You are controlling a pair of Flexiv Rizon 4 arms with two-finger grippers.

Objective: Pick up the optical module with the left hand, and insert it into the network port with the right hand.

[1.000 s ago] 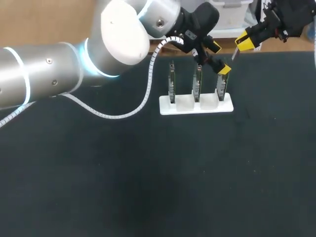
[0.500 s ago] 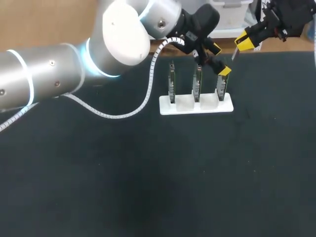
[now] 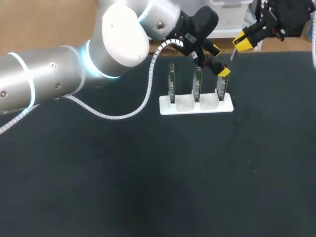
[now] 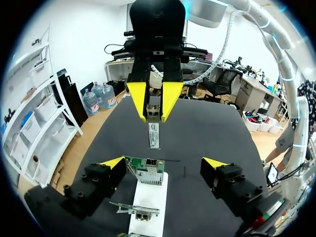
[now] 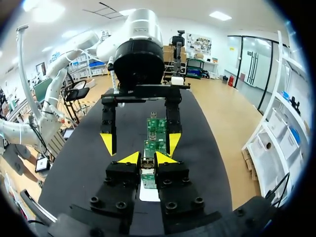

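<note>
Though barely, right fingers (image 3: 244, 42) seemingly shifted sideways.

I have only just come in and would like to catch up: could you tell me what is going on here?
The right gripper is shut on the optical module, holding it in the air just beyond the white stand that carries three upright network cards. The left gripper is open, straddling the end card nearest the module. The module is not yet inserted.
</note>
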